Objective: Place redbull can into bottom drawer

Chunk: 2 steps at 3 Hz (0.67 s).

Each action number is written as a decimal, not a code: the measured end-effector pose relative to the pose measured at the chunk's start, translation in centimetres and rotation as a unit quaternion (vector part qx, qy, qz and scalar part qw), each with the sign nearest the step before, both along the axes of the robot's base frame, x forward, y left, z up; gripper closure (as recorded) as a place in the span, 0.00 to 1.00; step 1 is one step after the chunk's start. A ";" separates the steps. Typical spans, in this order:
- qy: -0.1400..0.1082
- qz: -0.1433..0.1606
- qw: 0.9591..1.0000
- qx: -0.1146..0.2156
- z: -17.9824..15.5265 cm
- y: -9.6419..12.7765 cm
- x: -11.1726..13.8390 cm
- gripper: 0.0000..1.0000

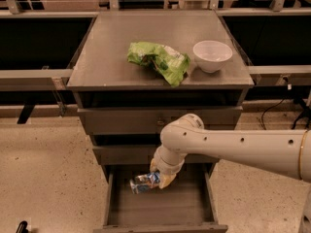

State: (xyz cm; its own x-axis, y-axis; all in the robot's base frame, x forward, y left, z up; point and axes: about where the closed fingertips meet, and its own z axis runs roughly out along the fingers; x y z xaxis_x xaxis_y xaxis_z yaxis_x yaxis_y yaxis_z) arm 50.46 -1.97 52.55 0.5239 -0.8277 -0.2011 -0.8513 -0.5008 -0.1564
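Note:
The bottom drawer (160,212) of the grey cabinet is pulled open and shows a plain grey tray. My gripper (158,178) hangs over the drawer's back half, just below the middle drawer's front. It is shut on the redbull can (142,183), a small silver-and-blue can held on its side, pointing left, a little above the drawer floor. The white arm (233,147) reaches in from the right.
On the cabinet top (112,57) lie a green wrinkly snack bag (159,60) and a white bowl (212,55). The two upper drawers (121,121) are shut. A speckled floor surrounds the cabinet; dark shelving stands to both sides.

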 end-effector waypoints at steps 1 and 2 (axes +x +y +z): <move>0.026 -0.023 0.999 -0.005 -3.1 -0.9 0.8 1.00; 0.054 -0.072 0.996 0.008 -9.0 -2.5 1.7 1.00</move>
